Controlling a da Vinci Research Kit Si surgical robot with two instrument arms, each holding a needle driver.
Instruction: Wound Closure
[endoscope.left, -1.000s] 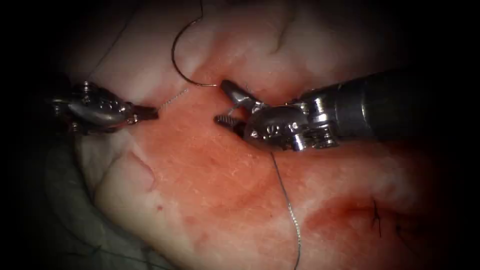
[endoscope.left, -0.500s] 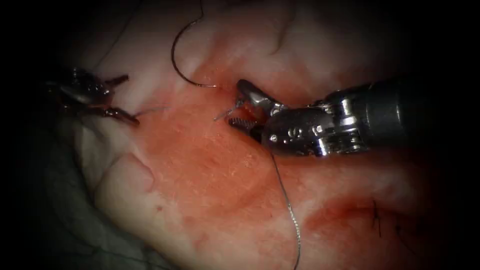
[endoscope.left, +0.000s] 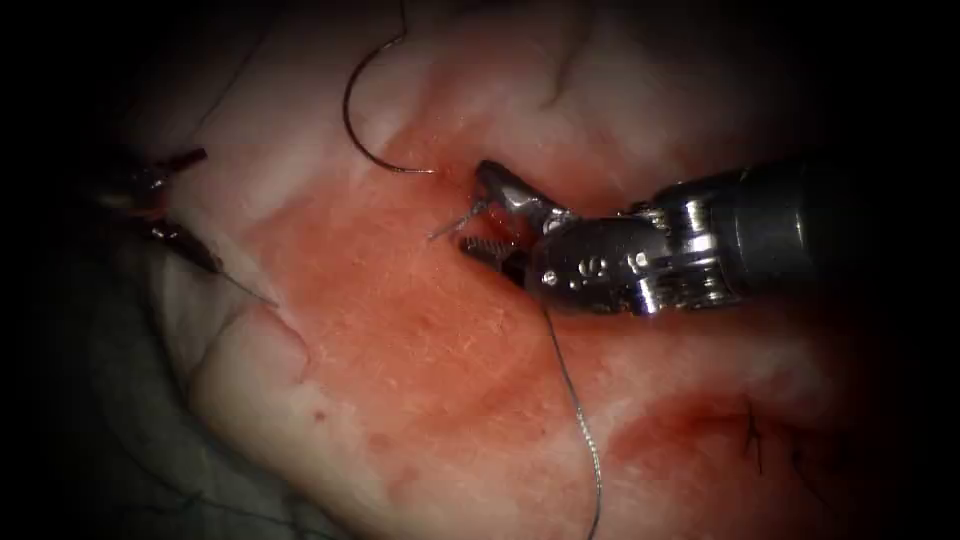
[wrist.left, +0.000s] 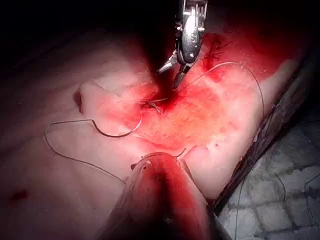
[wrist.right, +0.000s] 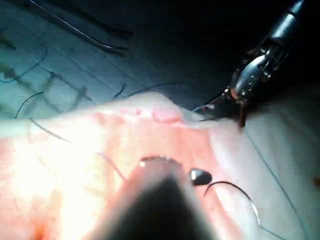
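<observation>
Needle (endoscope.left: 352, 120), a thin dark steel arc, lies free on pale tissue (endoscope.left: 420, 380) near its top edge; right tool (endoscope.left: 480, 215) spread around short thread (endoscope.left: 450, 225); left tool (endoscope.left: 170, 195) spread, empty.

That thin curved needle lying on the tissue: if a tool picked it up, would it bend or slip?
The needle probably stays stiff: its arc looks smooth and even. Being thin and rounded, it may twist between jaws. The trailing thread looks limp and would likely drag.

Right tool (endoscope.left: 478, 210) — polished silver wrist with small screws and pins, dark grey ribbed shaft, serrated slim jaws, left tool (endoscope.left: 165, 200) — dark, glinting metal, narrow jaws
</observation>
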